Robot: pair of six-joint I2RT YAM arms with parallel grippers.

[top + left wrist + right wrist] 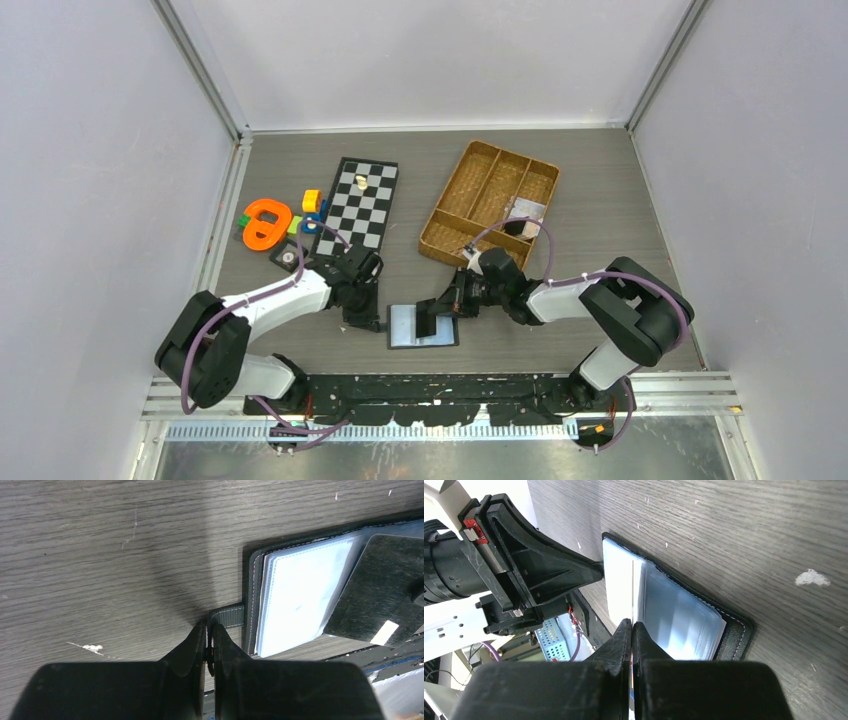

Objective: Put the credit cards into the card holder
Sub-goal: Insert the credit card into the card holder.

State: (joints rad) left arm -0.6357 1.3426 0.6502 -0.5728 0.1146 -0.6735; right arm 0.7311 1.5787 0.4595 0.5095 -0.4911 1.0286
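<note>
The left arm (285, 298) and the right arm (562, 296) are made the same way: smooth white tubes between big rounded black joints. A thin purple cable (549, 255) runs in loops along each one. The left gripper (209, 625) and the right gripper (632, 625) are of matt black plastic, with thick curved fingers that become narrow at the tips. The body of the left gripper has triangular ribs and a small red tab (470, 524). Both bases sit on a black rail (450, 388).

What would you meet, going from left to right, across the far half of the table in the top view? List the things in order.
orange toy → yellow block → chessboard → woven tray
</note>
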